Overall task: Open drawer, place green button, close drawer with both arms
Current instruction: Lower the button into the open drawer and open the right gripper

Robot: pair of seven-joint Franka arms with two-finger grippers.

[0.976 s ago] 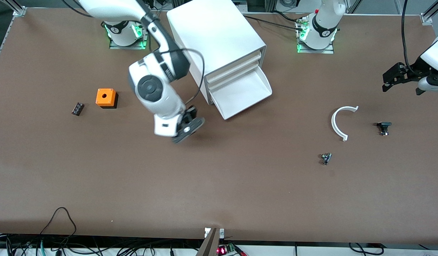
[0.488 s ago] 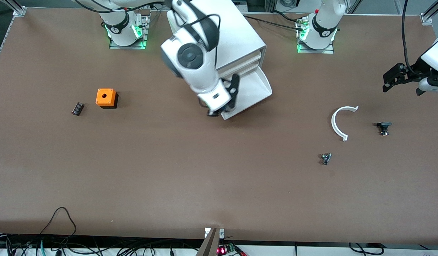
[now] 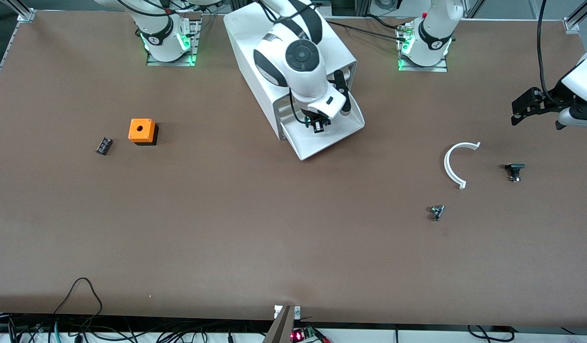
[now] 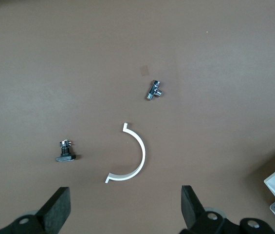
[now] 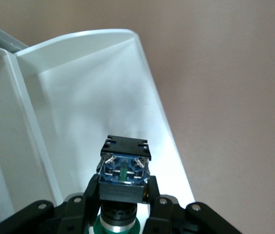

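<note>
The white cabinet (image 3: pixel 293 52) stands between the two arm bases, and its lower drawer (image 3: pixel 341 136) is pulled out. My right gripper (image 3: pixel 318 125) hangs over the open drawer (image 5: pixel 103 97), shut on the button (image 5: pixel 124 170). The button's black-and-blue body points away from the wrist and its green cap sits at the gripper's base. My left gripper (image 3: pixel 519 108) is open and empty, up over the table at the left arm's end; in its wrist view the black fingers (image 4: pixel 59 207) stand wide apart.
A white curved piece (image 3: pixel 454 164), a black-capped part with a metal end (image 3: pixel 514 170) and a small metal fitting (image 3: pixel 436 212) lie toward the left arm's end. An orange box (image 3: pixel 141 131) and a small dark block (image 3: pixel 103 145) lie toward the right arm's end.
My right arm has swung from over the bare table beside the cabinet to over the open drawer, carrying the button. The left arm has barely moved.
</note>
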